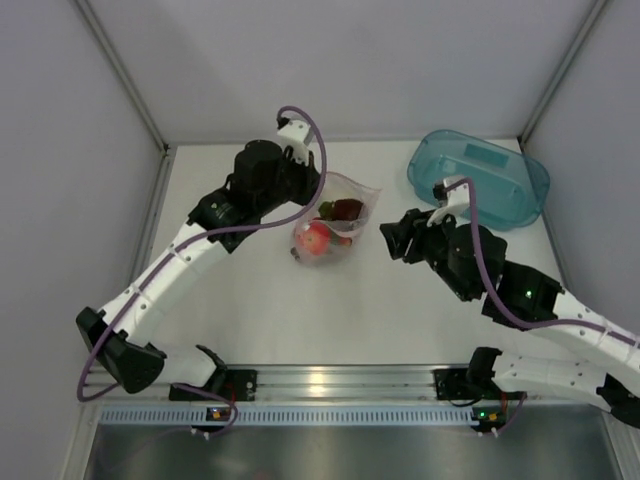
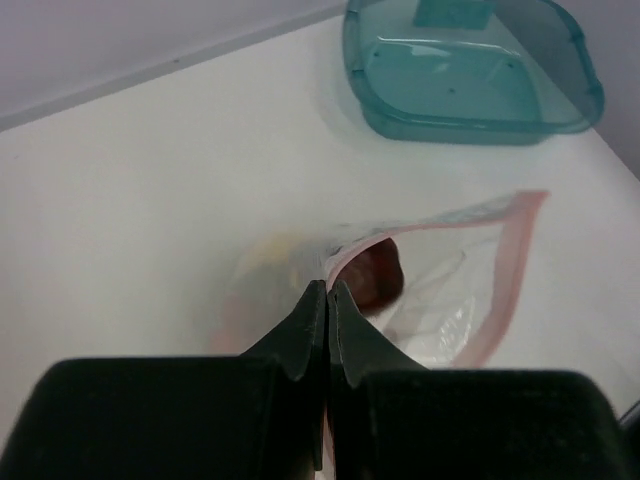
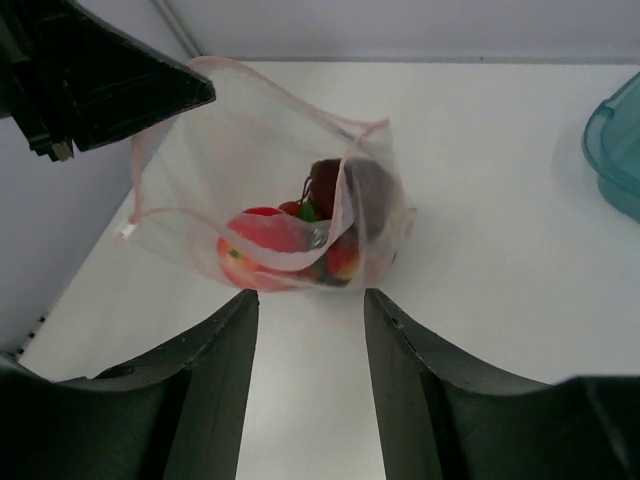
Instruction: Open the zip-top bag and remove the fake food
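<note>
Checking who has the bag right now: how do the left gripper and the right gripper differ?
The left gripper has its jaws shut on the pink rim of the zip-top bag; the right gripper has its jaws apart with nothing between them. The left gripper touches the bag, while the right gripper sits short of it, apart. Both are black and point toward the bag.

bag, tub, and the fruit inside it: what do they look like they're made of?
The zip-top bag looks like thin clear plastic film, glossy and creased, with a pink zip strip. The tub is rigid translucent teal plastic, smooth, probably moulded. The fake food is likely hard plastic: shiny highlights show through the film.
</note>
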{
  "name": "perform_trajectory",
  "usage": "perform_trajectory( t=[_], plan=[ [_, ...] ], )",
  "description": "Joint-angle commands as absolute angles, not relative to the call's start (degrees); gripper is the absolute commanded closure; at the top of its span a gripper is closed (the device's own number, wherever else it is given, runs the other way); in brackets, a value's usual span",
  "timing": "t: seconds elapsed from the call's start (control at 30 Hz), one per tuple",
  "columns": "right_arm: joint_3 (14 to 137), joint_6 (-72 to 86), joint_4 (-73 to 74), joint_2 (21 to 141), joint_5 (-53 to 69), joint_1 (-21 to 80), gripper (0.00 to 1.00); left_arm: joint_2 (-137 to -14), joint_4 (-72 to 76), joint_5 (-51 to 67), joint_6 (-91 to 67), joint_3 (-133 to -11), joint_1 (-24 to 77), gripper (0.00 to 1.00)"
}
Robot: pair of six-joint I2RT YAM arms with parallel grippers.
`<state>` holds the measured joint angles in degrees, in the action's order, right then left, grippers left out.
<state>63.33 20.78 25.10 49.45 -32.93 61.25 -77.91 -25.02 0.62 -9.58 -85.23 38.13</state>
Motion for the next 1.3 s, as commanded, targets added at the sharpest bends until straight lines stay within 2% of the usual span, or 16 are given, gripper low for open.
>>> perform_trajectory(
  t=[0.0, 0.07, 0.13, 0.23, 0.3, 0.4, 0.53, 0.87, 1.1, 1.13, 1.2, 1.23, 1.27],
  plan=[
    [60.66, 34.26, 18.23, 48.17, -35.07, 60.03, 0.52, -71.37, -21.45, -12.38, -19.06, -84.56, 38.06, 1.00],
    [56.00, 39.17, 14.35, 48.34, -33.93, 59.85, 0.46, -69.44, -21.36, -14.84, -23.44, -82.02, 38.06, 1.00],
    [52.93, 40.69, 9.70, 49.65, -34.10, 59.68, 0.45, -68.12, -21.10, -15.38, -25.83, -80.43, 38.06, 1.00],
    [52.21, 45.34, 7.23, 53.43, -30.53, 57.23, 0.37, -67.15, -18.56, -15.30, -28.56, -76.56, 38.06, 1.00],
    [51.51, 47.28, 4.32, 56.24, -23.60, 53.11, 0.37, -67.06, -16.89, -14.68, -29.79, -73.66, 38.14, 1.00],
    [51.85, 48.60, 1.06, 60.20, -19.70, 50.02, 0.36, -67.41, -15.74, -14.15, -31.72, -70.93, 38.14, 1.00],
    [53.34, 49.04, -1.49, 64.85, -15.05, 47.03, 0.30, -67.06, -11.96, -13.27, -34.45, -67.07, 38.14, 1.00],
    [55.11, 50.89, -5.62, 72.15, -11.16, 45.62, 0.32, -68.12, -7.65, -10.55, -37.97, -64.16, 38.14, 1.00],
    [54.84, 53.70, -8.70, 76.20, -11.16, 45.00, 0.47, -68.90, -5.71, -9.14, -39.11, -63.63, 38.58, 1.00],
    [54.58, 53.70, -9.14, 76.20, -10.81, 44.65, 0.61, -69.43, -5.71, -9.23, -38.94, -63.55, 38.50, 1.00],
    [55.02, 53.09, -9.14, 76.29, -10.55, 44.39, 0.74, -69.78, -5.80, -10.54, -38.59, -63.46, 38.58, 1.00],
    [55.11, 52.65, -8.53, 76.12, -10.46, 44.38, 0.88, -70.31, -5.80, -11.42, -38.24, -63.46, 38.58, 1.00],
    [55.11, 51.78, -7.83, 75.50, -10.46, 44.30, 0.92, -70.49, -5.80, -12.30, -37.54, -63.46, 38.58, 1.00]
  ],
)
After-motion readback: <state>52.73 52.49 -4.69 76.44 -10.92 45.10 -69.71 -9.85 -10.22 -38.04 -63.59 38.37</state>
